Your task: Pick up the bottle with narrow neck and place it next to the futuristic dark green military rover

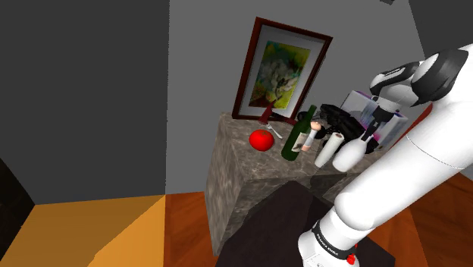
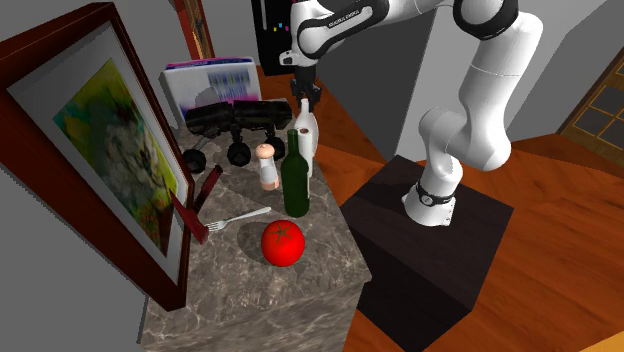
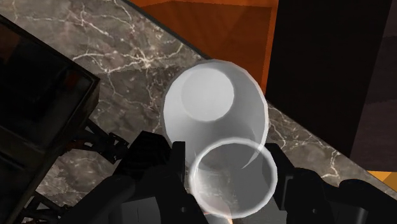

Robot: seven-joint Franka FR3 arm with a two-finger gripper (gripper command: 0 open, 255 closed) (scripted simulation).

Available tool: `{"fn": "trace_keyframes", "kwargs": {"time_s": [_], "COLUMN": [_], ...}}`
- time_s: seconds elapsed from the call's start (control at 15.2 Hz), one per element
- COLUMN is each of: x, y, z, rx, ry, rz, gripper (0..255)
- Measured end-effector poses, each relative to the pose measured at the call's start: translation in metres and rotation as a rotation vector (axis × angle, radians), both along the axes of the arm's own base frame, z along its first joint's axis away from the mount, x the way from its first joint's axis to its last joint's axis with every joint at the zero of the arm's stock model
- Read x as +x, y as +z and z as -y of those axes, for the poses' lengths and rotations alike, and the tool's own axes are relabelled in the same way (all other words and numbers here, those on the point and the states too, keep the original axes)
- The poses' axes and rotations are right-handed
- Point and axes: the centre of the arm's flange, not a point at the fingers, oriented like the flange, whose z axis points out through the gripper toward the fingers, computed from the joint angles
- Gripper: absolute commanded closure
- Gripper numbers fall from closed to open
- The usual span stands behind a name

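— Why does the claw (image 3: 225, 156) sit so high on the white bottle (image 3: 213, 105)?
— The narrow neck is the one part its fingers can span. They clasp it just under the rim, closed to the neck's width. The bottle is near the tabletop (image 3: 127, 57) edge, close to the dark rover (image 2: 235, 120), so I judge little travel is needed.
— Counts?
— Two bottles, the white one and a green bottle (image 2: 295, 180); one rover, one tomato (image 2: 283, 243), one fork (image 2: 232, 218)

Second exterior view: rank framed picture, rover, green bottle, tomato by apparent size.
1. framed picture, the largest; it is also nearest the camera, which inflates it.
2. dark rover, though it sits farthest back.
3. green bottle.
4. tomato, the smallest.
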Motion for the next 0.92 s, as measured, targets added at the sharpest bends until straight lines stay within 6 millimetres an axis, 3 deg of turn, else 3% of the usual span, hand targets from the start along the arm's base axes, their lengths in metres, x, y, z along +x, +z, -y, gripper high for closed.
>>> {"fn": "trace_keyframes", "kwargs": {"time_s": [0.2, 0.26, 0.66, 0.92], "x": [0.0, 0.0, 0.0, 0.003], "y": [0.0, 0.0, 0.0, 0.038], "z": [0.0, 0.0, 0.0, -0.001], "rx": [0.0, 0.0, -0.001, -0.002], "ry": [0.0, 0.0, 0.0, 0.001], "rz": [0.0, 0.0, 0.0, 0.001], "gripper": [255, 0, 0, 0]}}
